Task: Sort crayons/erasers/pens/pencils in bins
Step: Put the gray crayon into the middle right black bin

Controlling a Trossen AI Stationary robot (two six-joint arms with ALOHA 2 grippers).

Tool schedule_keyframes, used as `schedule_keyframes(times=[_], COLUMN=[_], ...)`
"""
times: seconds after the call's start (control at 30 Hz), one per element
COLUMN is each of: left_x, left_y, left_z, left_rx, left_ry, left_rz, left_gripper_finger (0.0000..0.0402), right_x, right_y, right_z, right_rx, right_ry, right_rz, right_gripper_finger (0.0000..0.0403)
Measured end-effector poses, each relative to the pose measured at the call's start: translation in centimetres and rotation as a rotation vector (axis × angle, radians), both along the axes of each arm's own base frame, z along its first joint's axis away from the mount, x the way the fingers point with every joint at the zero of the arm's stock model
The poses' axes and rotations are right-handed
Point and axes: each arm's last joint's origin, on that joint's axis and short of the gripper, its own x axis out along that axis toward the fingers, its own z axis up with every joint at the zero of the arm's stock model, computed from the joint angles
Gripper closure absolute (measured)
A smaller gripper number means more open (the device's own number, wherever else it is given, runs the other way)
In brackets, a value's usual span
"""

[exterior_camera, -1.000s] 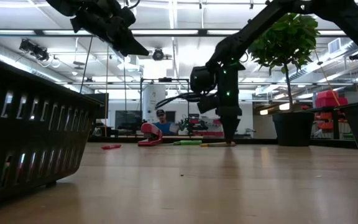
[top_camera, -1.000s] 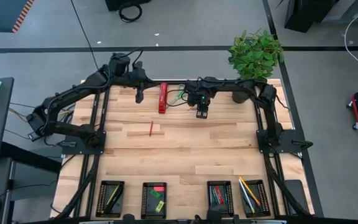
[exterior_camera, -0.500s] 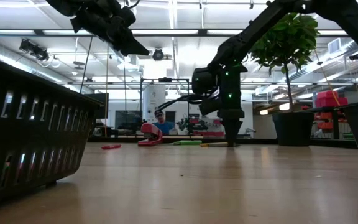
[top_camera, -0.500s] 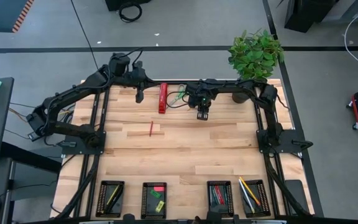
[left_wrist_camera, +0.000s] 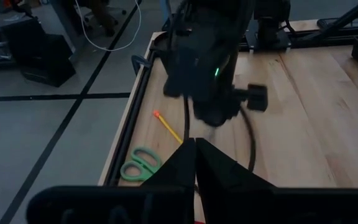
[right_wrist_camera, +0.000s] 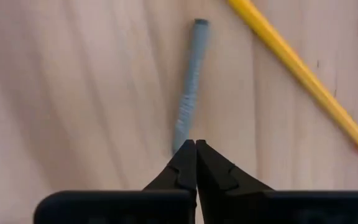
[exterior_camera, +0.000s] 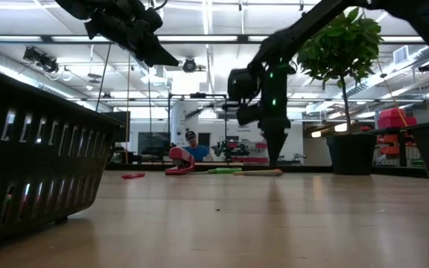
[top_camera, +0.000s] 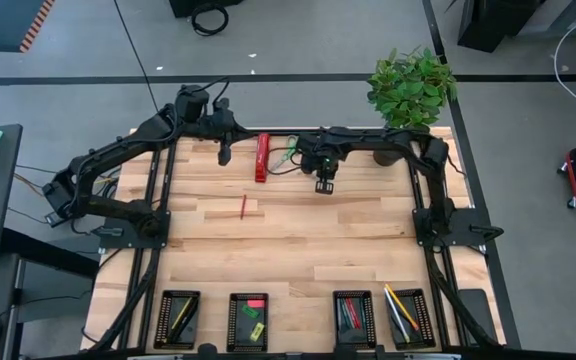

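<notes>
In the right wrist view, a short grey-blue crayon (right_wrist_camera: 188, 87) runs away from the tips of my right gripper (right_wrist_camera: 195, 144), which is shut beside its near end. A yellow pencil (right_wrist_camera: 297, 68) with a pink tip lies on the wood beside it. Seen from above, my right gripper (top_camera: 324, 186) points down at the table's far middle. My left gripper (top_camera: 224, 156) is shut on nothing and hangs high over the far left. A red crayon (top_camera: 243, 207) lies flat on the wood. Four black bins (top_camera: 178, 318) line the near edge. My right gripper holds nothing; the grey-blue crayon's near end (right_wrist_camera: 180, 138) is just beyond its two fingertips. The fingers come from above, pointing down. The crayon slants away from the tips and lies on the wood.
A red bar-shaped tool (top_camera: 261, 158) and green-handled scissors (top_camera: 288, 155) lie at the far edge between the two arms. A potted plant (top_camera: 411, 90) stands at the far right corner. The bins hold sorted pieces. Bare wood stretches across the table's middle.
My right gripper has dipped to the table, shut its fingers beside the grey-blue crayon's end, and risen slightly. My left arm has kept still.
</notes>
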Motion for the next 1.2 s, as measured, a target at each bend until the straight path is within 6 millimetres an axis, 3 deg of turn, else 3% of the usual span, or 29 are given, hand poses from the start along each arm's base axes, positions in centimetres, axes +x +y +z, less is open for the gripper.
schedule_keyframes(times=[0.27,0.37,0.53,0.67,0.77,0.97,1.2], left_x=[0.0,0.0,0.0,0.1,0.2,0.9,1.8], left_y=[0.0,0.0,0.0,0.1,0.0,-0.7,-1.5], left_z=[0.0,0.1,0.1,0.2,0.3,0.0,-1.0], left_rx=[0.001,0.004,0.004,0.004,-0.023,-0.057,-0.094], left_ry=[-0.001,-0.004,-0.012,-0.024,-0.034,-0.021,0.031], left_rz=[0.0,0.0,0.003,0.006,0.017,-0.01,-0.048], left_gripper_finger=[0.0387,0.0388,0.0382,0.0385,0.0388,0.0377,0.0377], right_x=[-1.8,-3.0,-4.2,-3.9,-2.8,-0.3,-1.0], right_y=[3.8,6.1,11.2,15.0,15.8,14.9,11.8], right_z=[6.9,9.1,11.0,11.1,10.6,8.3,3.5], right_rx=[-0.019,0.0,0.075,0.077,0.044,0.049,0.056], right_ry=[-0.089,-0.089,-0.053,-0.055,-0.127,-0.31,-0.335], right_rz=[-0.041,-0.08,-0.169,-0.151,-0.163,-0.156,-0.152], right_gripper_finger=[0.0394,0.0394,0.0395,0.0394,0.0392,0.0352,0.0286])
